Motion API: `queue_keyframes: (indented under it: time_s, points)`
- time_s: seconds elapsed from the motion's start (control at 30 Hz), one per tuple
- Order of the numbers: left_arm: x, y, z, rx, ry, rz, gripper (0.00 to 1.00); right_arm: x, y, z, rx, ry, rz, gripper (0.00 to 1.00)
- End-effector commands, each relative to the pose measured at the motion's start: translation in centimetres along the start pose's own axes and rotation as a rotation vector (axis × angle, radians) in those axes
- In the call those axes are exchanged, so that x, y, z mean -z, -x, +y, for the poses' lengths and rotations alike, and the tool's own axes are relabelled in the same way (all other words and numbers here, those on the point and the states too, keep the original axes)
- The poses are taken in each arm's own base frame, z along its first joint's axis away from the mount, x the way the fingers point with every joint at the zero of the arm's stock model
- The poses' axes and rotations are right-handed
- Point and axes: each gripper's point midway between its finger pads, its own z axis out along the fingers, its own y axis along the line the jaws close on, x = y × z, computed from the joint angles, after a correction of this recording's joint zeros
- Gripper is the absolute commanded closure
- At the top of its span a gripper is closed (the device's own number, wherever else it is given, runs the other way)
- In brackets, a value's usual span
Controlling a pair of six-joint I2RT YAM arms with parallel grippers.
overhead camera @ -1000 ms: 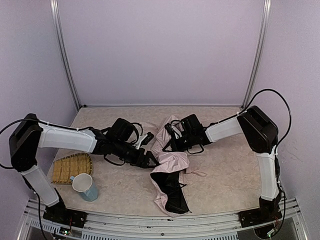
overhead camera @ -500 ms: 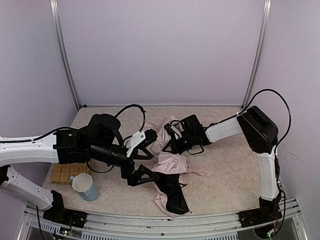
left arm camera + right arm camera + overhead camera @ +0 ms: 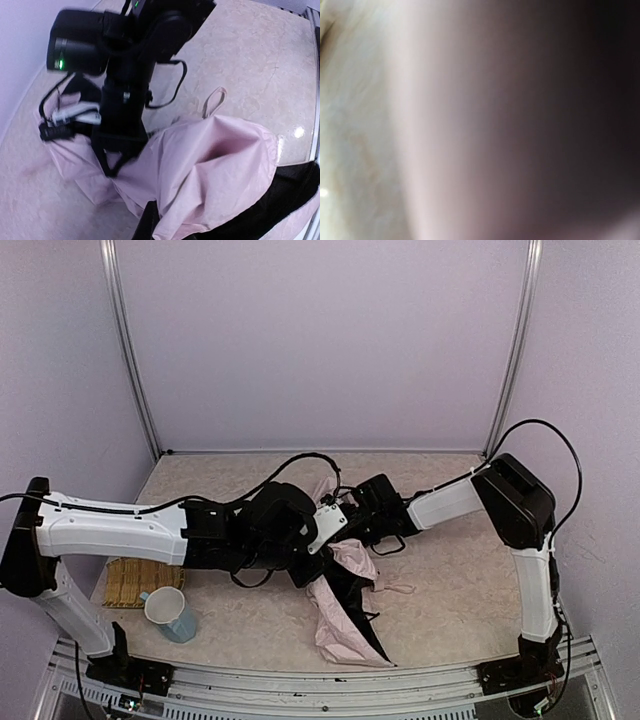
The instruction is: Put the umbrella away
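The umbrella lies collapsed mid-table, pale pink fabric out and black lining showing. My left gripper is at its upper folds. In the left wrist view the pink fabric billows broadly beside the bottom centre where my jaws sit, nearly shut. The pink strap loops on the table. My right gripper meets the umbrella from the right, and its black fingers come together at their tips on the pink fabric. The right wrist view is a blur of pink and dark.
A woven mat and a pale blue mug sit at the front left, beside the left arm. The beige table is bounded by lilac walls and metal corner posts. Black cables trail over both arms.
My left gripper swung up from the front to the umbrella's folds and went from wide open to nearly shut. The fabric has shifted slightly near the front edge. The right arm moved slightly.
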Motion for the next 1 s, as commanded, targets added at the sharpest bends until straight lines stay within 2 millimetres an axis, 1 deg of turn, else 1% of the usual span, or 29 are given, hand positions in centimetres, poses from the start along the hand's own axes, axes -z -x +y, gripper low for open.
queue_keyframes:
  time_s: [0.0,0.03,0.07,0.1,0.13,0.17,0.2,0.27,0.3,0.37,0.4,0.47,0.57,0.63,0.67,0.73,0.77,0.8,0.83,0.87,0.97]
  points:
    - [1.1,7.2,0.6,-0.035,0.003,-0.187,0.98,-1.6,-6.9,1.3,-0.045,0.020,0.199,0.99]
    - [1.2,8.2,1.4,-0.038,0.023,-0.211,1.00,-1.8,-7.2,1.7,-0.043,0.031,0.209,0.99]
    - [1.0,8.9,2.6,-0.032,0.046,-0.223,1.00,-2.0,-7.5,2.2,-0.045,0.046,0.215,0.99]
    - [0.1,9.2,4.7,-0.008,0.079,-0.218,1.00,-2.1,-7.7,2.8,-0.041,0.069,0.216,0.99]
    - [-0.9,8.9,5.9,0.013,0.096,-0.201,1.00,-2.1,-7.9,3.4,-0.047,0.092,0.215,0.99]
    - [-2.0,8.1,8.4,0.050,0.133,-0.171,1.00,-2.1,-8.0,4.0,-0.053,0.120,0.211,0.99]
    - [-3.1,7.2,10.1,0.078,0.155,-0.142,1.00,-2.0,-8.1,4.7,-0.061,0.150,0.204,0.99]
    - [-5.2,4.1,12.5,0.126,0.174,-0.069,1.00,-1.4,-8.2,5.6,-0.080,0.191,0.190,0.98]
    - [-5.9,2.7,13.1,0.147,0.165,-0.042,1.00,-1.1,-8.3,5.9,-0.091,0.199,0.186,0.98]
    - [-6.2,0.6,13.4,0.187,0.127,-0.019,1.00,-0.3,-8.7,5.9,-0.112,0.179,0.187,0.93]
    - [-6.1,0.0,13.3,0.209,0.099,-0.023,1.00,0.0,-8.7,5.9,-0.118,0.164,0.185,0.88]
    - [-5.3,-0.5,12.5,0.231,0.044,-0.048,1.00,0.9,-8.7,5.9,-0.136,0.145,0.182,0.80]
    - [-3.4,0.1,10.9,0.227,-0.038,-0.108,1.00,2.5,-8.2,6.4,-0.145,0.152,0.162,0.70]
    - [-2.2,0.6,10.1,0.224,-0.084,-0.148,1.00,3.6,-8.1,6.4,-0.138,0.128,0.159,0.60]
    - [-1.8,0.7,9.8,0.224,-0.099,-0.158,1.00,4.2,-8.1,6.1,-0.127,0.100,0.160,0.54]
    - [-1.4,0.7,9.5,0.223,-0.113,-0.164,1.00,5.9,-8.0,5.7,-0.124,0.036,0.163,0.34]
    - [-1.3,0.7,9.3,0.221,-0.121,-0.162,1.00,6.7,-8.0,5.5,-0.125,0.009,0.160,0.27]
    - [-1.4,0.5,9.1,0.217,-0.131,-0.157,1.00,7.5,-7.8,5.3,-0.124,-0.020,0.150,0.15]
    - [-1.5,0.4,8.9,0.215,-0.143,-0.150,1.00,8.3,-7.8,5.3,-0.121,-0.046,0.145,0.06]
    - [-1.6,0.4,8.8,0.216,-0.154,-0.146,1.00,9.1,-7.7,5.1,-0.119,-0.082,0.137,0.01]
    - [-1.5,0.8,8.4,0.227,-0.184,-0.139,1.00,11.6,-6.7,4.6,-0.083,-0.213,0.117,0.00]
